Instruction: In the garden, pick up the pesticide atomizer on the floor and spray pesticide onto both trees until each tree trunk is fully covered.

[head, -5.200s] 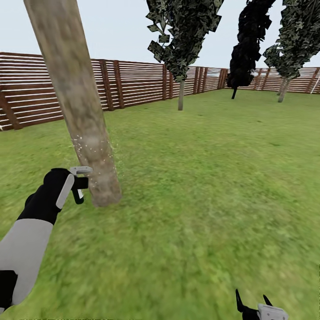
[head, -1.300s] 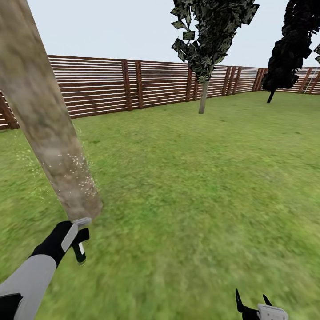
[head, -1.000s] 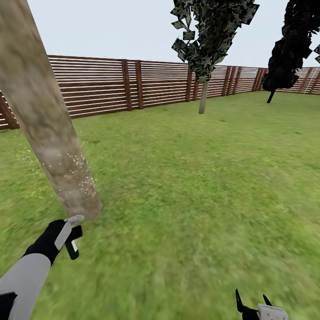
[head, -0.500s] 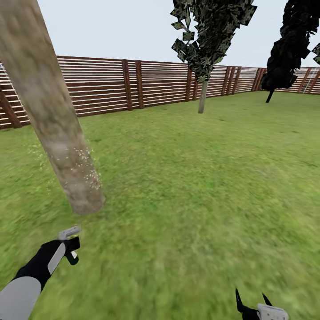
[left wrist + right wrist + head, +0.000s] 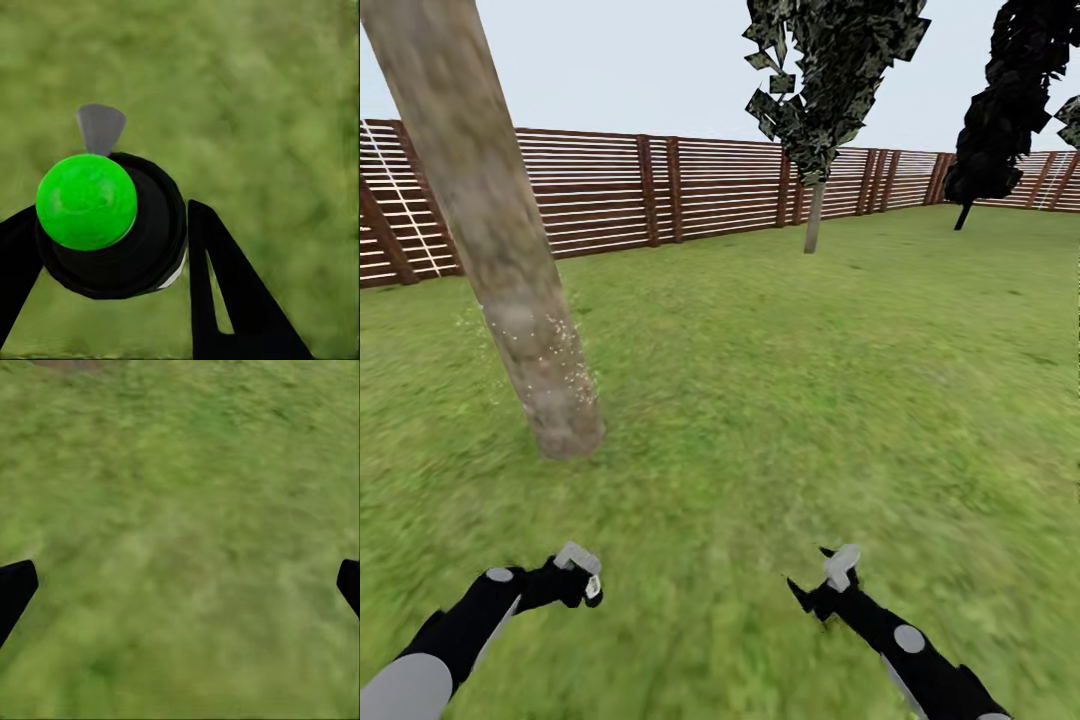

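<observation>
Holding the atomizer [image 5: 105, 225] between its two fingers, my left tool [image 5: 575, 580] hangs low over the grass [image 5: 810, 400], closed on the black body with the green cap. Pale specks [image 5: 565, 360] of pesticide sit on the lower trunk [image 5: 510, 280], ahead of this tool. My right tool [image 5: 825, 590] is spread wide with nothing in it. Behind stands the fence [image 5: 610, 195].

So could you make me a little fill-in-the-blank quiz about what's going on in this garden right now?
1. The left gripper is shut on an atomizer with a bright ___ ball on it.
2. Pale specks dot the thick tree trunk near its ___.
3. The right gripper is ___, over grass.

Missing words: green; base; open
</observation>
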Controlling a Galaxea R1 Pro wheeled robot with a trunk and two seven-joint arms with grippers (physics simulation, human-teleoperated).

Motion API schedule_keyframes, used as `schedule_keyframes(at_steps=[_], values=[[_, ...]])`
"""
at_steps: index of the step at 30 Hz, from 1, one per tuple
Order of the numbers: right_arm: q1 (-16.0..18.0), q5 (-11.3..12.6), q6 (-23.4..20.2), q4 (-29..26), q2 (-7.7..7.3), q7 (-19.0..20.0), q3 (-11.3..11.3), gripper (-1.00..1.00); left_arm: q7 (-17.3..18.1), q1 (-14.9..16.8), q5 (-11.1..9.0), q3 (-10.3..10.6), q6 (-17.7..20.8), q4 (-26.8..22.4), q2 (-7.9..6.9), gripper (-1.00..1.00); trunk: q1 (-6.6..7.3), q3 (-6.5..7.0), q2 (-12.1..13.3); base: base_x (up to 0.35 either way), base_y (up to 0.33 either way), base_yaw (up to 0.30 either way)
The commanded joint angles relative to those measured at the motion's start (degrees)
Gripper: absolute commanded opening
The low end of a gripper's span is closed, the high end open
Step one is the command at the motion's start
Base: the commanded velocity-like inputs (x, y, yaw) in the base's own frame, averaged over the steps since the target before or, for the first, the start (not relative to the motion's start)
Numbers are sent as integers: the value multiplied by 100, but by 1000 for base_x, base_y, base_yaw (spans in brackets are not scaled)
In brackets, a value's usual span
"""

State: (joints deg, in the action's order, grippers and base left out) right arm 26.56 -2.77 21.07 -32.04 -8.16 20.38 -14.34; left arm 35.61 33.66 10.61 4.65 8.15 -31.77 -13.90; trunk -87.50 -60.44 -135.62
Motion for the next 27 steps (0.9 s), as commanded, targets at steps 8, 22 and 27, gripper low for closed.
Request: schedule_keyframes(at_steps=[8,22,27], values=[[427,-30,-410,-407,8,2396,-23,100,1179,14,1236,665,-7,-81,76,-100,0,-1,0,-74,0,0],[483,-1041,-923,-713,148,3582,-341,-100,1454,101,1822,1772,112,-72,895,-100,0,-1,0,0,0,0],[485,-1041,-921,-764,237,3590,-350,-100,1446,97,1946,1773,108,-28,1273,-100,0,-1,0,0,0,0]])
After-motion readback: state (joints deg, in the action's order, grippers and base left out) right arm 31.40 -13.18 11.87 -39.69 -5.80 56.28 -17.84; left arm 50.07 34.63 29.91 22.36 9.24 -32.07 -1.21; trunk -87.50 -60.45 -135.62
